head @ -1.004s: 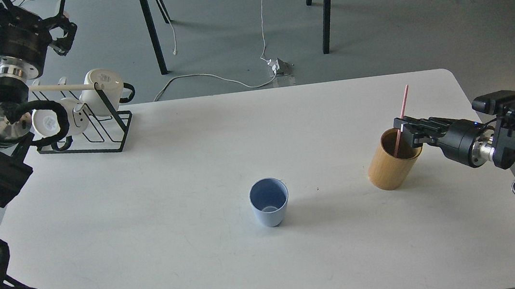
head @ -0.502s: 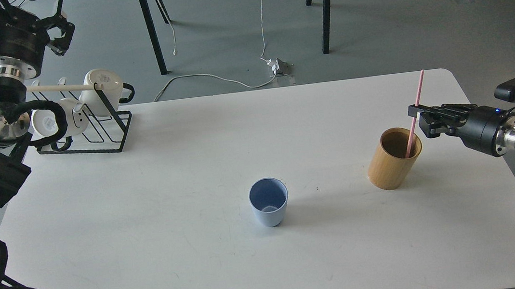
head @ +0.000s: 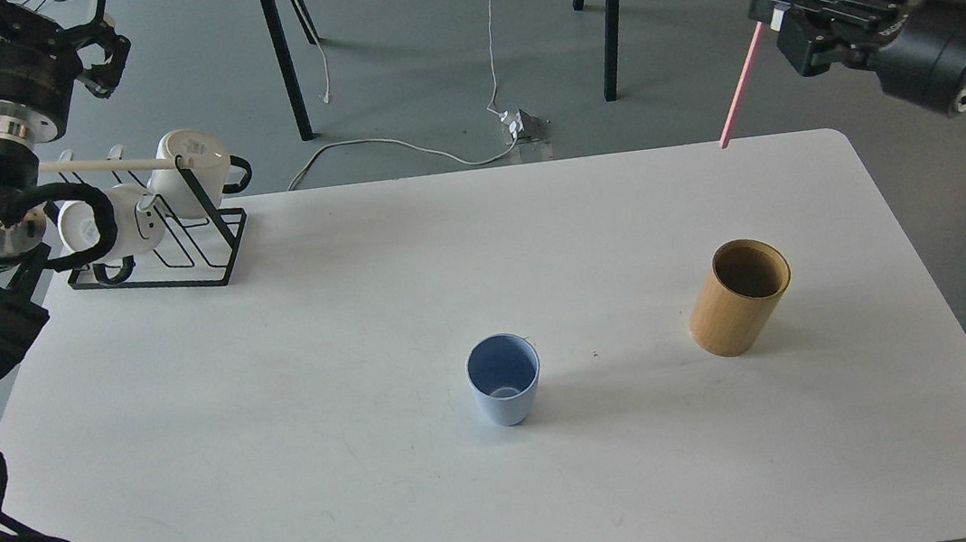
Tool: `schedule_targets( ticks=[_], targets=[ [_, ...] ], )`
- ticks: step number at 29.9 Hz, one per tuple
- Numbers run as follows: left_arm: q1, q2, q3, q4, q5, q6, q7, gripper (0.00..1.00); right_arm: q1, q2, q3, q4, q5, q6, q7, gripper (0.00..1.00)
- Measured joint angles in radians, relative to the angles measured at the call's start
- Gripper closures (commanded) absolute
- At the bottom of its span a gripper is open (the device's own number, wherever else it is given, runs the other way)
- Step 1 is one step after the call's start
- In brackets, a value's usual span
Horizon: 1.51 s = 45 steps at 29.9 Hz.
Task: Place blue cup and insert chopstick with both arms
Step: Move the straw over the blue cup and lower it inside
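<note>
The blue cup (head: pixel 504 379) stands upright and empty on the white table (head: pixel 382 501), near the middle. My right gripper (head: pixel 769 7) is shut on the pink chopstick (head: pixel 750 63) and holds it high above the table's far right edge, tilted, with its lower tip near the table's back rim. The chopstick's top runs out of view. My left gripper (head: pixel 89 48) is raised at the far left above the mug rack, away from the cup; its fingers look spread and empty.
A tan bamboo holder (head: pixel 741 296) stands empty to the right of the cup. A black wire rack (head: pixel 171 243) with white mugs (head: pixel 193 158) sits at the back left corner. Black furniture legs and cables are on the floor beyond the table.
My right gripper has lifted the pink chopstick up and out of the bamboo holder, which is now empty. The left arm has shifted slightly up and back.
</note>
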<state>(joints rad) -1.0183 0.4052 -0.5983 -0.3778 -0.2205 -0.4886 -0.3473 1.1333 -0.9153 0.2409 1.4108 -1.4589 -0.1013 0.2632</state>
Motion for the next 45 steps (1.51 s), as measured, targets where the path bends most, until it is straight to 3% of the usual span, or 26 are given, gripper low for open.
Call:
schedule_targets(
  ticks=[7,15,31,45],
  targets=[
    [-0.002,0.005,0.000,-0.001,0.001,0.000,0.001,0.01,-0.011,0.268,-0.036,-0.043,0.018,-0.012,-0.006,0.99],
    [0.002,0.005,0.002,0.000,0.001,0.000,0.001,0.01,-0.072,0.492,-0.084,-0.170,0.015,-0.012,-0.005,0.99],
    [0.007,0.003,0.001,0.000,0.000,0.000,-0.005,0.01,-0.203,0.516,-0.134,-0.184,0.002,-0.012,0.000,0.98],
    [0.007,0.002,0.001,0.000,0.000,0.000,-0.007,0.01,-0.242,0.531,-0.146,-0.184,0.001,-0.011,-0.001,0.66]
  ],
)
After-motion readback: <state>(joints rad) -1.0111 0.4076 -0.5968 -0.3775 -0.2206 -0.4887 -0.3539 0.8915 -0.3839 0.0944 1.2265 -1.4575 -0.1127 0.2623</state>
